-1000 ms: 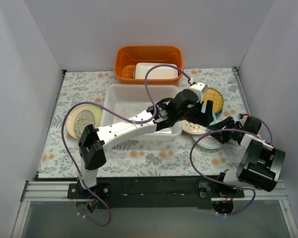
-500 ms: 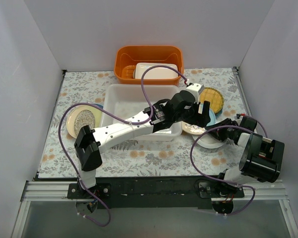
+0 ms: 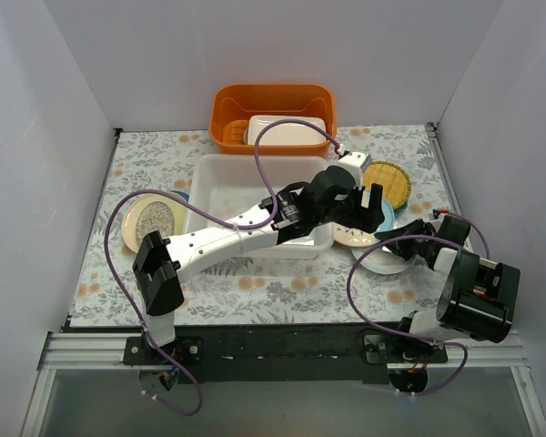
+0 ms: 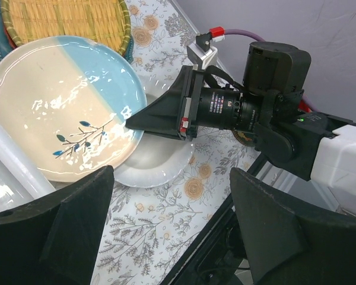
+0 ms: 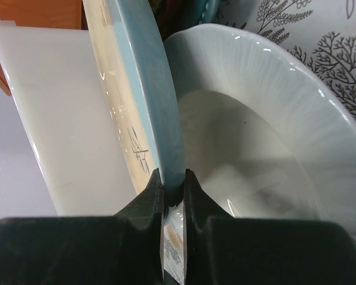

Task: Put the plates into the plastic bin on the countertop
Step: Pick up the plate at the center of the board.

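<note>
Ceramic with a glossy glaze is what the cream-and-blue plate [image 5: 160, 101] looks to be. I judge it stiff, fairly heavy for a rim pinch, slippery and easily chipped. The thin rim is the only place to take hold of it, and a one-sided hold there would let it swing or slide.

Nearest the bases, the right arm [image 3: 473, 291] is folded low and reaches inward across the surface [image 3: 282, 291]. Its jaws are clamped edge-on over that rim on the blue half, one finger on each face. The plate sits over a white plate [image 4: 160, 166], with its cream side against the plastic bin [image 3: 223, 187]. Whether it rests on the white plate or hangs just clear of it cannot be told.

The left arm [image 3: 237, 238] stretches diagonally over the bin's near right corner, wrist bent down. Its jaws are wide apart above the same plate, and the dark fingers [image 4: 65, 231] touch nothing. A second hold on the opposite rim would steady the plate.

Beyond lies a yellow woven plate [image 3: 389, 182], while a cream speckled plate [image 3: 152, 221] sits left of the bin. No plates show in the part of the bin not hidden by the arm. Farthest back stands an orange tub [image 3: 227, 105].
</note>
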`<control>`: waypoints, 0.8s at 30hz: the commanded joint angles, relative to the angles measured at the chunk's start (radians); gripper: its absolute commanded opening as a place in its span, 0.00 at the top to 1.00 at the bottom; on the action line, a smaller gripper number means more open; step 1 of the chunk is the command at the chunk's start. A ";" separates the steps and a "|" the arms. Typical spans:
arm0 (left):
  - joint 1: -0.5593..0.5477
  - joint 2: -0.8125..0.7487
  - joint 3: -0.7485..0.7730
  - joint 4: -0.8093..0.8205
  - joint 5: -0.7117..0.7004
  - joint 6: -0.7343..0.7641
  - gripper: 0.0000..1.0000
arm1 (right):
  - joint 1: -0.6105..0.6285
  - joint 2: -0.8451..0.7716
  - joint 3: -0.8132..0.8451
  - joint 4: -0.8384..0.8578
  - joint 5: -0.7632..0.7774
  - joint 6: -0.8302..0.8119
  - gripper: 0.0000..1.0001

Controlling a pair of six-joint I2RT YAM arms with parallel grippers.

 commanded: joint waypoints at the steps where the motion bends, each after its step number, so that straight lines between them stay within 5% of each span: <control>1: -0.001 -0.076 -0.011 0.005 -0.022 0.002 0.21 | -0.002 -0.057 0.018 -0.036 0.058 -0.015 0.99; 10: -0.001 -0.107 -0.025 -0.010 -0.042 -0.010 0.21 | -0.002 -0.171 0.141 -0.166 0.093 -0.023 0.99; 24: -0.001 -0.228 -0.111 -0.052 -0.117 -0.078 0.02 | -0.007 -0.273 0.363 -0.326 0.127 -0.029 0.99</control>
